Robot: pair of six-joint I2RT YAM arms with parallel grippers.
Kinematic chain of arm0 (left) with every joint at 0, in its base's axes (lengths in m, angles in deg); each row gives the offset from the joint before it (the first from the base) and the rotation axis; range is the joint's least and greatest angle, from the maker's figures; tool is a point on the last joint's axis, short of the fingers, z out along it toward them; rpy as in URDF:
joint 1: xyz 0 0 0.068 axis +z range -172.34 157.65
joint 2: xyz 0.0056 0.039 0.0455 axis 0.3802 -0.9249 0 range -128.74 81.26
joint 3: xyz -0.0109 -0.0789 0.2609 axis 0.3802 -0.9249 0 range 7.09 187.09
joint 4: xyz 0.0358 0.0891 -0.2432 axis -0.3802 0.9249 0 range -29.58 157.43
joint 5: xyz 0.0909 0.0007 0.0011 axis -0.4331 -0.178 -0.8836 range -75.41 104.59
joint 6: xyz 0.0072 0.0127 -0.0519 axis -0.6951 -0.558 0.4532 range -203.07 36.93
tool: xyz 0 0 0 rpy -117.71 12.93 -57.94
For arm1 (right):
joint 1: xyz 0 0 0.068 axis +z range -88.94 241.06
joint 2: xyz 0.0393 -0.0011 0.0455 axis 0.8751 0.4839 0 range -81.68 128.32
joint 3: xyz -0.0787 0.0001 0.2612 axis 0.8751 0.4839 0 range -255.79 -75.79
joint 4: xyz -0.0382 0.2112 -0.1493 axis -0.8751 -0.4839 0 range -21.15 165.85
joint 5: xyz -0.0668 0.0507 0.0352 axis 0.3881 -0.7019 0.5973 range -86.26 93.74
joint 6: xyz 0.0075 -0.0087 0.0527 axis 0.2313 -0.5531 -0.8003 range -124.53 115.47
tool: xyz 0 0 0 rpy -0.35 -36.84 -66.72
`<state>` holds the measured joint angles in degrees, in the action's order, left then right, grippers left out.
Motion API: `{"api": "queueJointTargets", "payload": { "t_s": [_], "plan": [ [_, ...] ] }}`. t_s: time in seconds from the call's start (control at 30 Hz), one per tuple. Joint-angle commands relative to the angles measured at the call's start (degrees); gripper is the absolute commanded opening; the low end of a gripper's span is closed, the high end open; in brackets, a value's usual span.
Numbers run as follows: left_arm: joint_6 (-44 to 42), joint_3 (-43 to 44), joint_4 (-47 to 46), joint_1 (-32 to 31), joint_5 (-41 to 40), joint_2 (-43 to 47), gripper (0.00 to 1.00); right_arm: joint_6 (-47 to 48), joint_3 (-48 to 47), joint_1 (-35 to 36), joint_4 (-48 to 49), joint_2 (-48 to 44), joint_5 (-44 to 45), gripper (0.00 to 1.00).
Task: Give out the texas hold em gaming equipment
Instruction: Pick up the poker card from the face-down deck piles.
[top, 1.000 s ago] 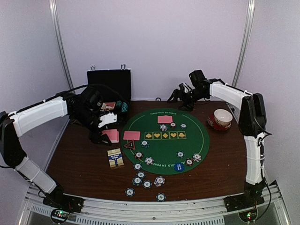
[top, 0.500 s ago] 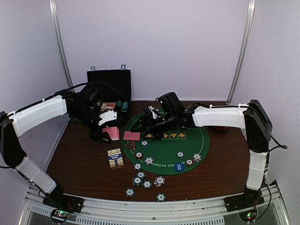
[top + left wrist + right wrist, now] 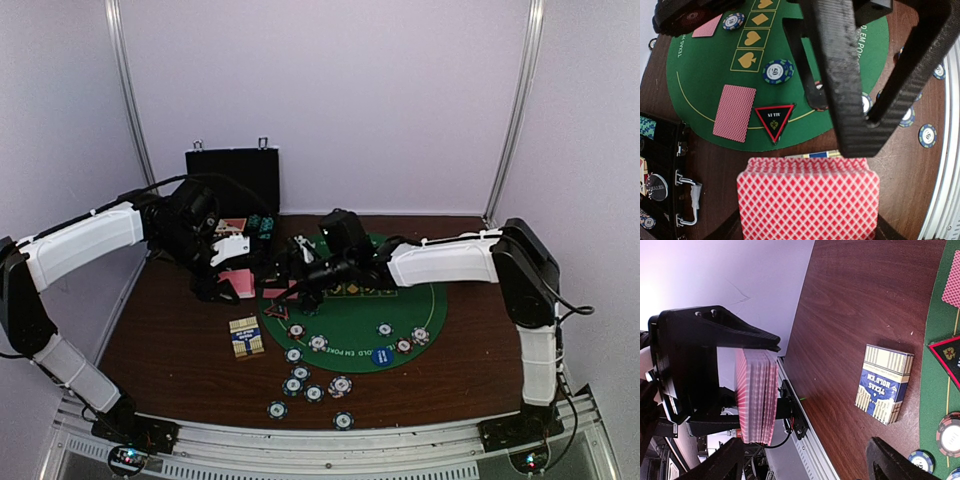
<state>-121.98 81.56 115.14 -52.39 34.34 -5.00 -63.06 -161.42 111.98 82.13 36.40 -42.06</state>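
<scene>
Top external: high above near edge of dark brown wooden table, tilted down and forward. Far off. Takes in whole table, round green felt poker mat, pale back wall.

Left wrist: close, steep downward look onto mat's left part. Stack of red-diamond-backed playing cards fills lower frame.

Right wrist: close, rolled sideways, low over table, facing robot's left. Same stack seen edge-on.

Shared by all three: stack, red-edged black triangle marker, blue-and-cream card box (mere sliver in left wrist).
</scene>
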Motion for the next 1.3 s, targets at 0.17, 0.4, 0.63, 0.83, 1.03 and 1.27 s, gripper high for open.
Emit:
{"api": "queueJointTargets", "payload": {
  "t_s": [0.17,0.4,0.63,0.83,1.03,1.27],
  "plan": [
    [0.77,1.94,-0.76,0.07,1.61,-0.43,0.28,-2.91,-6.12,0.24,5.04,3.49,-3.26,0.87],
    [0.97,2.34,-0.83,0.07,1.69,-0.58,0.28,-3.56,-10.02,0.80,4.73,6.78,-5.08,0.87],
    [0.95,1.99,-0.78,0.07,1.55,-0.65,0.28,-4.87,-14.46,1.98,4.85,10.49,-7.92,0.86],
    [1.08,2.40,-0.71,0.07,1.80,-0.23,0.28,-5.39,-17.09,1.99,3.20,12.90,-8.43,0.82],
    [1.05,2.63,0.01,0.12,2.95,0.00,0.27,-6.59,-15.80,0.46,3.44,13.08,-7.07,0.76],
    [1.15,2.67,-0.05,0.07,3.12,0.38,0.27,-3.66,-11.87,-1.88,-0.38,9.93,-5.95,0.71]
  ]
}}
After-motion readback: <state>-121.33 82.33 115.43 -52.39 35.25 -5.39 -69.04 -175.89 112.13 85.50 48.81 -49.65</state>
